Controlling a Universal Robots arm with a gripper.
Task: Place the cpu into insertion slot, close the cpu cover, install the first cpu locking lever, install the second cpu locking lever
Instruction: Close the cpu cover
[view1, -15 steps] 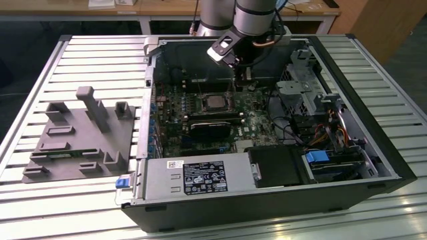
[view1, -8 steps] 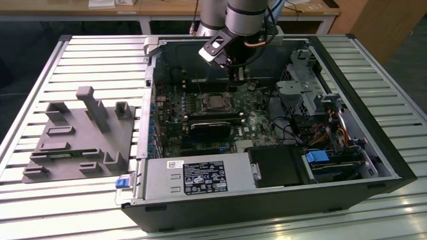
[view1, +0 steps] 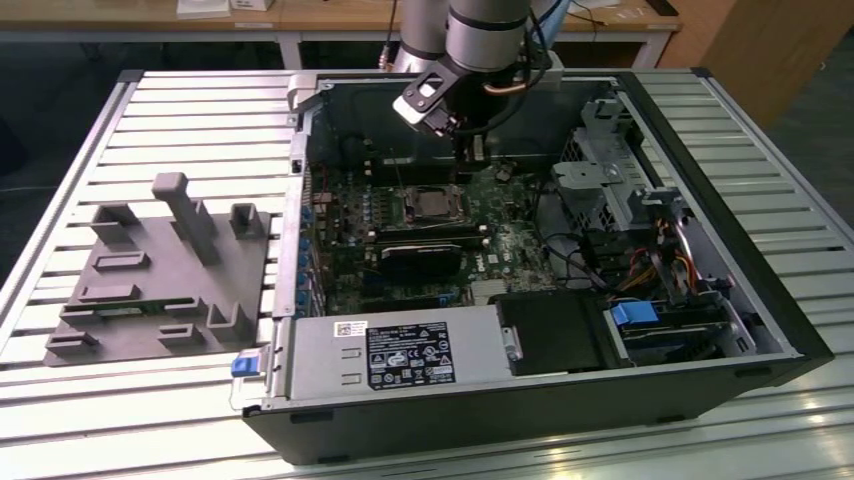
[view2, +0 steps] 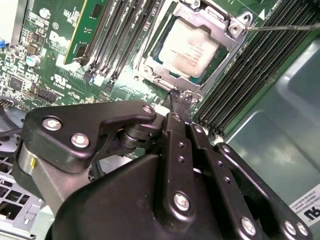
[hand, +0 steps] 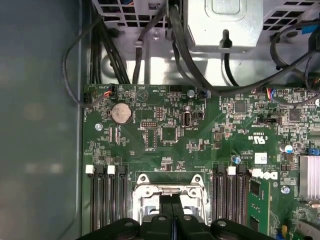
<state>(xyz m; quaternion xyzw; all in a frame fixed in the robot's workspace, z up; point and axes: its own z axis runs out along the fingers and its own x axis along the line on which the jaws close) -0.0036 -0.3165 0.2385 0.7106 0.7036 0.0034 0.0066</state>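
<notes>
Hanging over the open computer case (view1: 534, 425) in the exterior view, the gripper (view1: 463, 165) reached down close to the insertion slot (view1: 406, 203), where the cpu (view1: 430, 206) lay seated on the green motherboard (view1: 514, 245). In the second wrist view the jaws were pressed together with nothing seen between them. Their tip stood at the rim of the cpu cover (view2: 167, 75), which lay down around the chip, and a thin locking lever (view2: 282, 27) ran off beside it. In the first wrist view the closed fingers (hand: 166, 207) crossed the cover's window. The chip would likely be light, stiff and fragile, best taken by its edges. The cover looked like thin springy metal, best pushed at its tab.
</notes>
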